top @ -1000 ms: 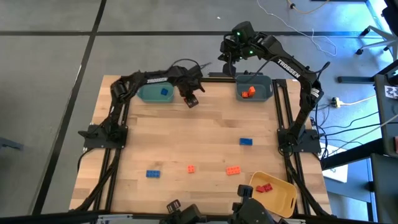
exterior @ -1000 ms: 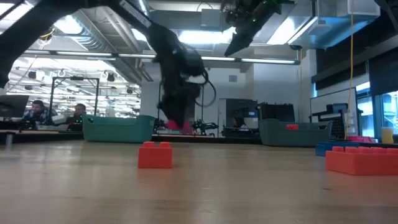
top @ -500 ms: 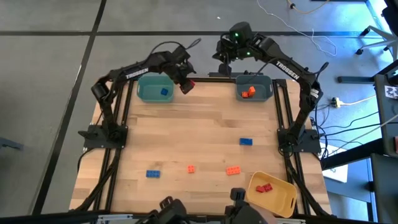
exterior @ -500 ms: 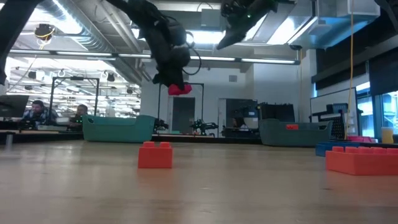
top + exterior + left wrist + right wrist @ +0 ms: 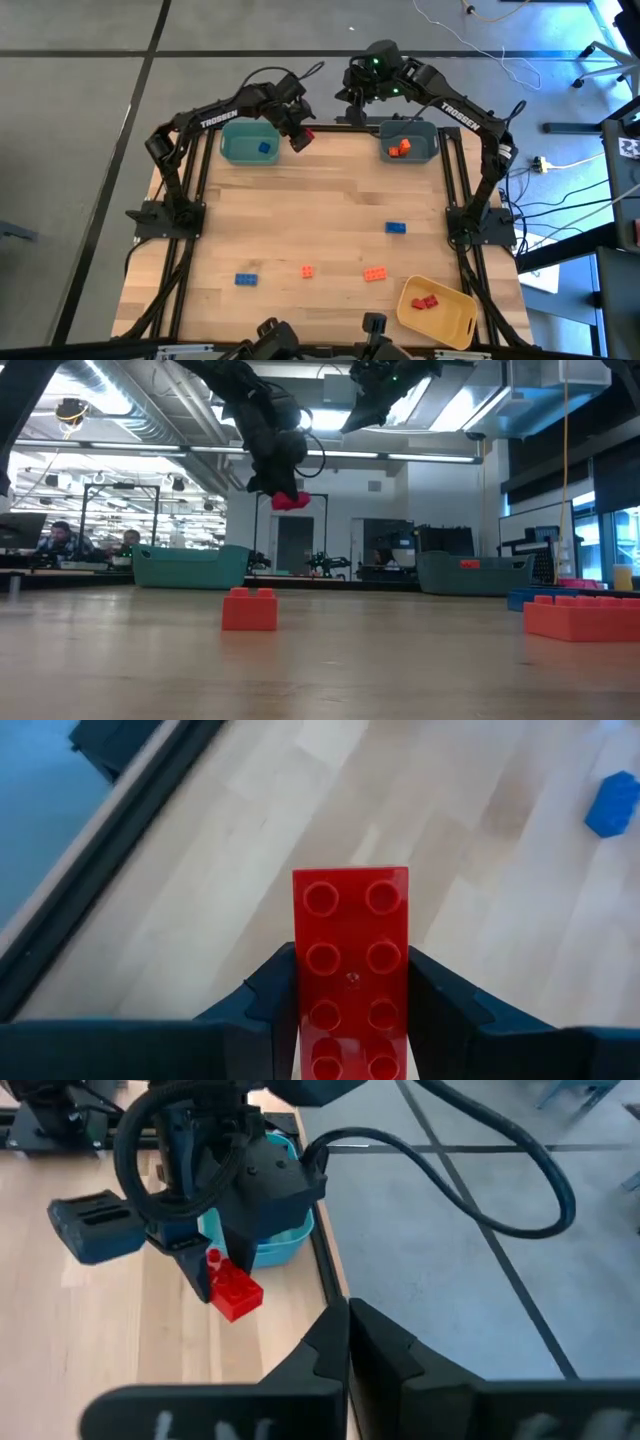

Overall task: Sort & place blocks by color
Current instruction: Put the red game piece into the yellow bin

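Red brick (image 5: 351, 975); teal bin (image 5: 247, 146) w/ blue brick (image 5: 264, 148); yellow bin (image 5: 455, 318), prob. red bricks (image 5: 425, 301).

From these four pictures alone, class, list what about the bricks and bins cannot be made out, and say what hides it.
- Teal bin, low view: its wall hides the contents.
- Yellow bin, low view: it lies outside the picture.
- Red brick in the left tool, left wrist view: its near end runs off the edge.
- Blue brick, low view: mostly hidden behind the orange brick.

grey floor (image 5: 90, 100) with dark seams, loose cables (image 5: 560, 150) at one side; ceiling lights (image 5: 130, 400) glow overhead.
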You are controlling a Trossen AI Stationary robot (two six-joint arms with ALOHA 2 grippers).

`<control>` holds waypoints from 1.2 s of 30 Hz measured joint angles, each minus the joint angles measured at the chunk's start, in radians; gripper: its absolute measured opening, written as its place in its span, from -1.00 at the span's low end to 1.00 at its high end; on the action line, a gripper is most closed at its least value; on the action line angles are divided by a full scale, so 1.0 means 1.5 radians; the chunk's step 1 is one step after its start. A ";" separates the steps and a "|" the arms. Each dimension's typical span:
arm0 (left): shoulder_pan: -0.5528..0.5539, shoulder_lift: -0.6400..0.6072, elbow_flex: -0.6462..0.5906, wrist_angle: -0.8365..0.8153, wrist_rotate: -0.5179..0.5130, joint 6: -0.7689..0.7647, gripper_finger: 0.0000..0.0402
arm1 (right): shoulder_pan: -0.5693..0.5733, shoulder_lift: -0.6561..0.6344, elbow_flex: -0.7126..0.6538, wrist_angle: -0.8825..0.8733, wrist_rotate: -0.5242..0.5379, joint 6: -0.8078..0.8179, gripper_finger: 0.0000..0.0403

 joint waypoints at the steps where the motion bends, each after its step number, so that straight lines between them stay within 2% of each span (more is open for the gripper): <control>1: 0.000 0.000 0.000 -0.001 0.009 0.000 -0.36 | 0.001 0.000 0.000 0.000 0.000 0.000 -0.93; 5: 0.000 0.000 0.000 -0.002 0.056 0.002 -0.36 | 0.005 0.000 0.000 -0.001 0.000 -0.008 -0.91; 8: 0.000 0.000 0.000 -0.002 0.088 0.002 -0.36 | 0.006 0.000 0.000 -0.003 0.001 -0.005 -0.83; 16: 0.000 0.000 0.000 -0.002 0.100 0.002 -0.36 | 0.006 0.005 0.000 -0.005 0.036 -0.008 -0.39; 19: 0.002 0.000 0.000 -0.002 0.118 0.001 -0.36 | 0.006 0.015 0.000 -0.010 0.028 -0.049 -0.25; 24: 0.017 0.000 0.000 -0.001 0.212 0.000 -0.36 | 0.018 0.017 0.000 -0.056 -0.032 -0.228 -0.17; 28: 0.033 0.000 0.000 0.000 0.308 0.000 -0.36 | 0.032 0.017 0.000 -0.115 -0.048 -0.328 -0.18; 32: 0.043 -0.001 0.000 0.026 0.414 0.002 -0.36 | 0.052 0.017 0.000 -0.140 -0.073 -0.396 -0.19; 36: 0.034 -0.001 0.000 0.059 0.457 -0.001 -0.36 | 0.075 0.017 0.000 -0.139 -0.096 -0.428 -0.19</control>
